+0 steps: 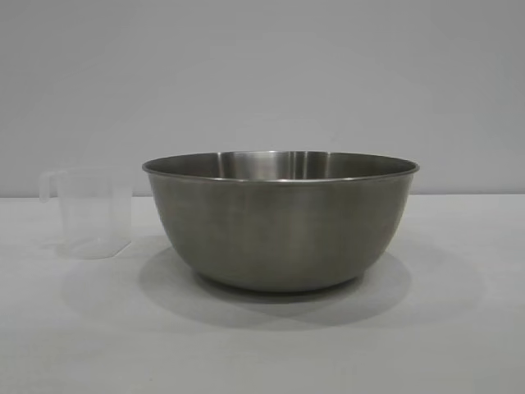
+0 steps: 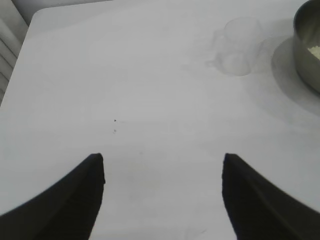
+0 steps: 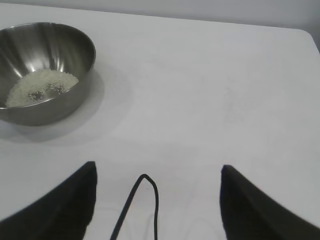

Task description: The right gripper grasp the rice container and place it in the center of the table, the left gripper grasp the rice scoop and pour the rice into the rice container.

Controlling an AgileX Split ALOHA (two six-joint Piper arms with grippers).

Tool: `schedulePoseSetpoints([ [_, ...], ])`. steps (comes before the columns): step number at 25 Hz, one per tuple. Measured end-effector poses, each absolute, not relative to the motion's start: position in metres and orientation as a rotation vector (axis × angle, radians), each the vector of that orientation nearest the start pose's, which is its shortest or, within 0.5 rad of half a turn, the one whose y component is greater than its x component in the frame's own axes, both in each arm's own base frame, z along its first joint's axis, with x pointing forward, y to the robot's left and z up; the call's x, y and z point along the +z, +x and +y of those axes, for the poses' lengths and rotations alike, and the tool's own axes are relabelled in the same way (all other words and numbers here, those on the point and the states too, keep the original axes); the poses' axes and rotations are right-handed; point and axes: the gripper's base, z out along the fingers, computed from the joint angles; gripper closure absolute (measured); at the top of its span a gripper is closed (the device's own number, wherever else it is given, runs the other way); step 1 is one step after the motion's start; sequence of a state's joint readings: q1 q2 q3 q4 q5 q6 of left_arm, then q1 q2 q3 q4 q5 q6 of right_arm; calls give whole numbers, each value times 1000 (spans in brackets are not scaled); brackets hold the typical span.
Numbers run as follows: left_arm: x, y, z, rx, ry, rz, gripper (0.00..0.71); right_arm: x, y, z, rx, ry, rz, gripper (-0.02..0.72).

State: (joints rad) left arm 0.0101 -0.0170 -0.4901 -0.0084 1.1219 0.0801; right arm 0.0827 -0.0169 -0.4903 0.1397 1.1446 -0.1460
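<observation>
Both black claws, left (image 2: 162, 195) and right (image 3: 157, 200), gape empty; cream rice (image 3: 40, 86) already lies in the big steel bowl (image 1: 280, 222), clear plastic scoop (image 1: 89, 213) empty on the white counter (image 1: 459, 328), so the task looks done

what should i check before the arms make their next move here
1. Rice in the steel bowl: ok, a small heap lies on its bottom.
2. Bowl upright on the table: ok.
3. Plastic cup upright beside the bowl, apart from it: ok.
4. Cup empty: it looks empty in the left wrist view, but cannot tell for sure.
5. Left gripper open, holding nothing, short of the cup: ok.
6. Right gripper open, holding nothing, short of the bowl: ok.
</observation>
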Motion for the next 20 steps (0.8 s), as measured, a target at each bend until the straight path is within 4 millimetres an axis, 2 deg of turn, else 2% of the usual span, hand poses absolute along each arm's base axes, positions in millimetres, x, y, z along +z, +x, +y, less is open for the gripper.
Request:
schedulePoseSetpoints([
  [20, 270, -9, -1, 44, 74, 2097, 273, 269, -12, 11, 136, -264, 2099, 258],
])
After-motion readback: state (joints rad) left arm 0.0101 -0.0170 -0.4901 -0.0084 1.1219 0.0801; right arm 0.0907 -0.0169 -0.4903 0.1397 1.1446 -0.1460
